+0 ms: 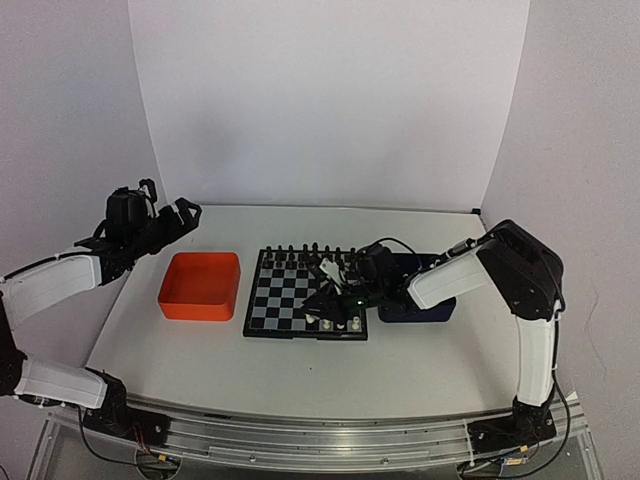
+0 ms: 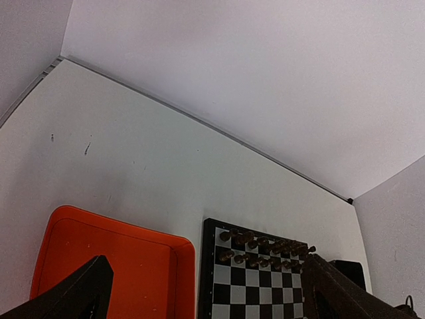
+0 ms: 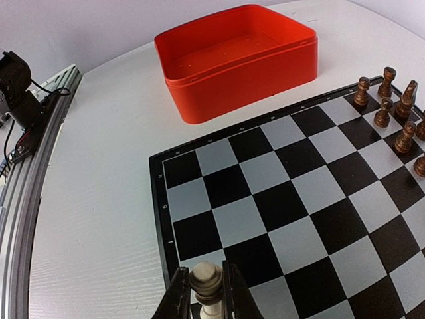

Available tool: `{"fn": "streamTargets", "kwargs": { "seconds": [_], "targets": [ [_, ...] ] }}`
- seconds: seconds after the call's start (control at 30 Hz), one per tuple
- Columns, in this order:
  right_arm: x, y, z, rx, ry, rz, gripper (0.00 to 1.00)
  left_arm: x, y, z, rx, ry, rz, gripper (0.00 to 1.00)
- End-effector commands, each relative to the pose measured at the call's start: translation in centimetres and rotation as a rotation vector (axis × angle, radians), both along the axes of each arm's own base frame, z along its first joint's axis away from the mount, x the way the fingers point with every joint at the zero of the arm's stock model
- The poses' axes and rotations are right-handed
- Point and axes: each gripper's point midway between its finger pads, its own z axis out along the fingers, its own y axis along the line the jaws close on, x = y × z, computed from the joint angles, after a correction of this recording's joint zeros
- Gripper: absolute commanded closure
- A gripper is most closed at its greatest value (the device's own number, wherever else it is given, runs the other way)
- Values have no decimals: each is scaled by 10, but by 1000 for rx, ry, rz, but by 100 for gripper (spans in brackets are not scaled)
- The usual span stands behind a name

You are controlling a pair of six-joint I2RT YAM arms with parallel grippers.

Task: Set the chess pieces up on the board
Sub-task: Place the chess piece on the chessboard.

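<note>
My right gripper [image 3: 205, 292] is shut on a cream-white pawn [image 3: 206, 280], its head showing between the two fingers. It sits low over a grey square by the near rim of the board [image 3: 292, 193]; the pawn's base is cut off at the frame edge. From the top camera that right gripper [image 1: 322, 298] is over the board [image 1: 275, 300], with a few white pieces [image 1: 340, 323] standing by the near edge. Dark pieces [image 1: 310, 252] fill the two far rows. My left gripper [image 1: 178, 214] hangs open and holds nothing, well left of the board.
An orange tray [image 1: 200, 286] lies left of the board, seen too in the right wrist view [image 3: 239, 56] and left wrist view [image 2: 113, 266]. A dark blue tray [image 1: 425, 306] lies right of the board, under the right arm. White walls enclose the table.
</note>
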Motion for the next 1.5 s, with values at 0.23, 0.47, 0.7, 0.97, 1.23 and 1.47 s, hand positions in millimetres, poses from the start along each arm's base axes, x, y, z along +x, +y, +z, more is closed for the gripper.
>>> {"fn": "streamTargets", "kwargs": {
  "seconds": [0.23,0.47,0.7,0.97,1.23,1.47],
  "targets": [
    [-4,3,-12,2,14,25,86,4,0,11,-10,-33,18,0],
    [-4,3,-10,7,14,22,85,4,1,11,-8,-32,21,0],
    [-4,2,-4,17,7,13,81,4,1,10,-6,-30,22,0],
    [-4,2,-1,22,2,9,78,4,2,10,-7,-32,24,0],
    [-4,-1,2,21,-10,4,86,1,4,13,-5,-34,33,0],
    [-4,-5,8,15,-37,-5,89,0,5,15,-5,-38,36,0]
  ]
}}
